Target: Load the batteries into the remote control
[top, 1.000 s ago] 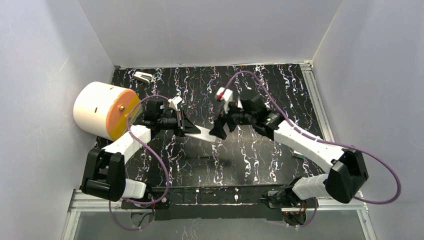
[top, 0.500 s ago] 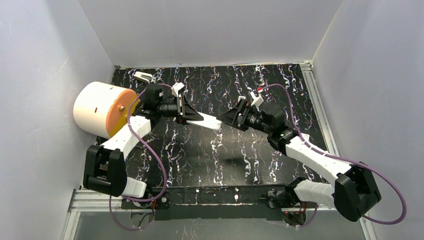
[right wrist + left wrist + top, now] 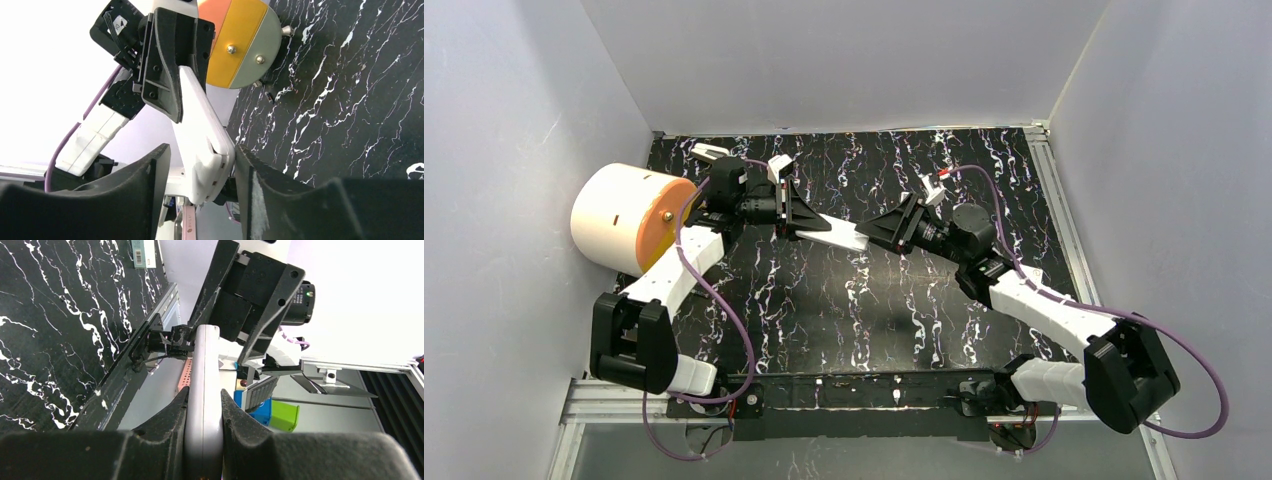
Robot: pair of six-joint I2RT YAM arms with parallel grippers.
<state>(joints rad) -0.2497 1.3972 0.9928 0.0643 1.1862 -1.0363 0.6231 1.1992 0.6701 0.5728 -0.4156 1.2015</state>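
Note:
My left gripper point(image 3: 799, 222) is shut on a white remote control point(image 3: 836, 237) and holds it in the air above the black marbled table point(image 3: 864, 310), its free end pointing right. It shows edge-on between my fingers in the left wrist view point(image 3: 204, 390). My right gripper point(image 3: 876, 234) is open, its jaws on either side of the remote's free end point(image 3: 205, 145); one finger point(image 3: 260, 185) is close to or touching it. No batteries are visible in any view.
A white drum with an orange face point(image 3: 629, 220) lies at the left wall; it also shows in the right wrist view point(image 3: 242, 42). A small white object point(image 3: 709, 153) lies at the far left corner. Grey walls enclose the table.
My left gripper has lifted the remote and moved it toward the far side. My right arm has swung from pointing down to level and closed in on the remote's free end.

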